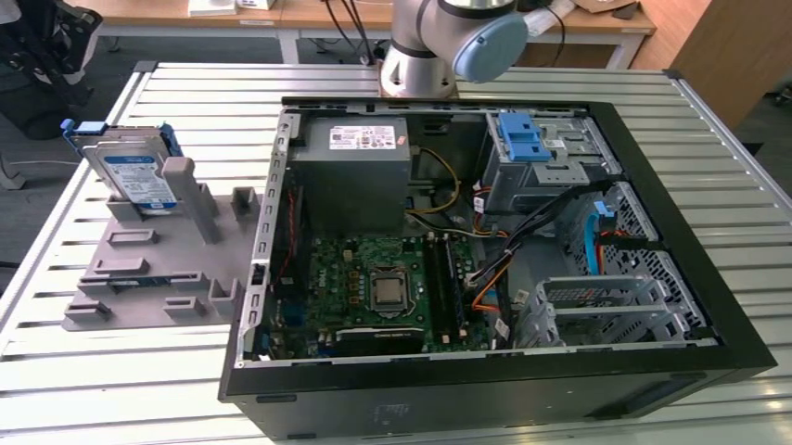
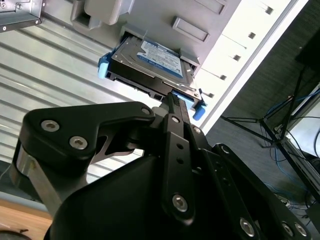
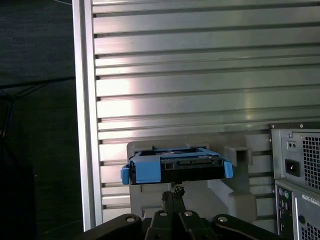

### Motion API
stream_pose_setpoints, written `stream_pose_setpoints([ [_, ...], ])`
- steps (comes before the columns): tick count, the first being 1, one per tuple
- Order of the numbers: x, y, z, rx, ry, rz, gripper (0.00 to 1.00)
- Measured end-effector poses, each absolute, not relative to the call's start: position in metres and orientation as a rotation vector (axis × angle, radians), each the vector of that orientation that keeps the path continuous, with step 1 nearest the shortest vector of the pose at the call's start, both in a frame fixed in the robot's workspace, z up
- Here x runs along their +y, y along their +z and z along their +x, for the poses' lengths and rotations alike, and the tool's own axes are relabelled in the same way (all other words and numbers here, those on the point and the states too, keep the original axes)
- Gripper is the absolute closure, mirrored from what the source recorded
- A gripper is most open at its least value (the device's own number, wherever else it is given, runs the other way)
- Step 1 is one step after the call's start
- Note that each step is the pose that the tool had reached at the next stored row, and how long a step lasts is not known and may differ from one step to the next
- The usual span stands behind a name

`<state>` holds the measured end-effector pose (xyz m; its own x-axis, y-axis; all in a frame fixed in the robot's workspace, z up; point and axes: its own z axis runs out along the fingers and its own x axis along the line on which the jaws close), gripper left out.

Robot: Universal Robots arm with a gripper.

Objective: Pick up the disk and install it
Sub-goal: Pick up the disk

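Observation:
The disk (image 1: 134,176) is a silver hard drive with a white-and-blue label and a blue carrier frame. It stands on edge in a slot of the grey fixture (image 1: 136,269) at the exterior view's left. Both wrist views look at the disk (image 2: 150,62) (image 3: 175,167) from a distance. My gripper (image 2: 172,97) (image 3: 173,191) has its black fingers drawn together with nothing between them. The tips point toward the disk's blue end and stay apart from it. The arm's base (image 1: 421,56) rises behind the computer case.
An open computer case (image 1: 693,278) lies on the slatted metal table (image 1: 185,102), with a grey power supply (image 1: 365,158), a motherboard (image 1: 384,287), a drive bay with a blue latch (image 1: 526,139) and a metal drive cage (image 1: 606,306). The table edge (image 3: 82,125) runs beside the fixture.

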<state>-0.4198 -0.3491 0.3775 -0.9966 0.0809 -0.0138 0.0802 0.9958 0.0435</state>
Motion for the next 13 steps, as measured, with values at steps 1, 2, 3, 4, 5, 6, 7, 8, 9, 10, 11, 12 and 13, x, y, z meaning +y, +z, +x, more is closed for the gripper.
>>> stream_pose_setpoints([
  [1, -0.3491, 0.3775, -0.4206, 3.123, 0.067, 0.126, 0.89],
  [2, -0.3491, 0.3775, -0.4207, 3.123, 0.067, 0.126, 0.89],
  [3, -0.3491, 0.3775, -0.4207, 3.123, 0.067, 0.126, 0.89],
  [4, -0.3491, 0.3775, -0.4208, 3.123, 0.067, 0.126, 0.89],
  [5, -0.3491, 0.3775, -0.4208, 3.123, 0.067, 0.126, 0.89],
  [6, -0.3491, 0.3775, -0.4208, 3.123, 0.067, 0.126, 0.89],
  [7, -0.3491, 0.3774, -0.4209, 3.123, 0.067, 0.126, 0.89],
  [8, -0.3491, 0.3775, -0.4209, 3.123, 0.067, 0.126, 0.89],
  [9, -0.3491, 0.3775, -0.4209, 3.123, 0.067, 0.126, 0.89],
  [10, -0.3491, 0.3775, -0.4209, 3.123, 0.067, 0.126, 0.89],
  [11, -0.3491, 0.3775, -0.4209, 3.123, 0.067, 0.126, 0.89],
  [12, -0.3491, 0.3775, -0.4209, 3.123, 0.067, 0.125, 0.89],
  [13, -0.3491, 0.3775, -0.4209, 3.123, 0.067, 0.124, 0.89],
])
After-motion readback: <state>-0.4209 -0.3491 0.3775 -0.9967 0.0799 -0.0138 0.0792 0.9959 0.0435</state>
